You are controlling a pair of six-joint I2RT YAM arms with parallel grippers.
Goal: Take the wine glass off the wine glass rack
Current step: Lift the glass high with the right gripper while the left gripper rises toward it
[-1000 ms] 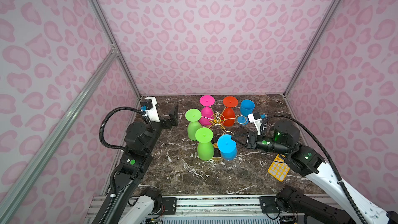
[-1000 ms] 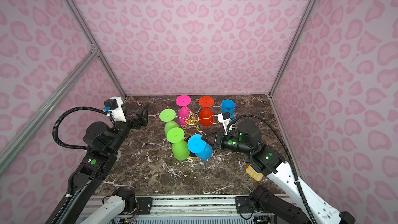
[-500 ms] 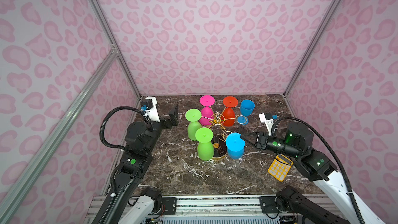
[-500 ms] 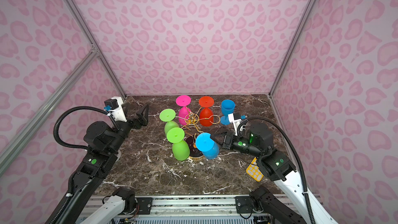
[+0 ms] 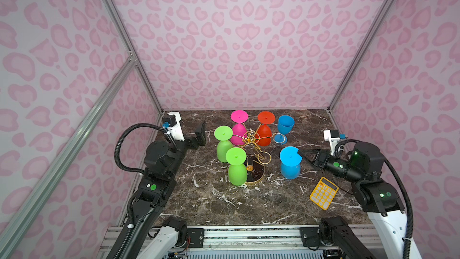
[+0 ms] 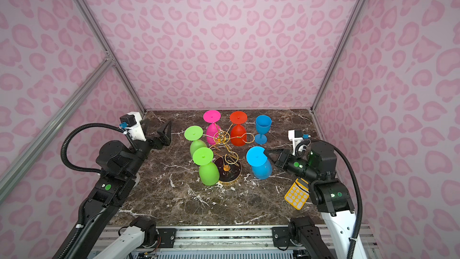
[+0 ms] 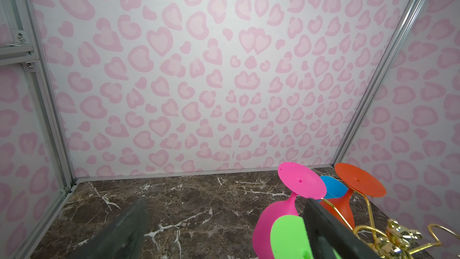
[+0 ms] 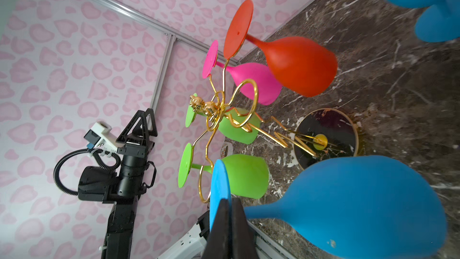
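Note:
The wine glass (image 5: pixel 289 163) (image 6: pixel 260 164) (image 8: pixel 348 208) is blue and hangs upside down, bowl low over the marble. My right gripper (image 5: pixel 300 152) (image 6: pixel 265 152) (image 8: pixel 230 203) is shut on the edge of its round foot. The glass sits to the right of the wine glass rack (image 5: pixel 254 140) (image 6: pixel 221 137) (image 8: pixel 214 110), clear of the gold wire loops. The rack's black base (image 5: pixel 257 174) stands between the glass and a green one. My left gripper (image 5: pixel 200 133) (image 6: pixel 165 133) (image 7: pixel 225 203) is open and empty at the back left, apart from the rack.
Two green glasses (image 5: pixel 236 168) (image 5: pixel 224 143), a pink glass (image 5: pixel 239 127) and a red glass (image 5: pixel 265 128) hang upside down on the rack. Another blue glass (image 5: pixel 285 127) stands upright behind it. A yellow calculator (image 5: pixel 323 193) lies at the front right, under my right arm.
My right gripper has carried the blue glass to the right, out from the rack's front loop. The left arm has not moved.

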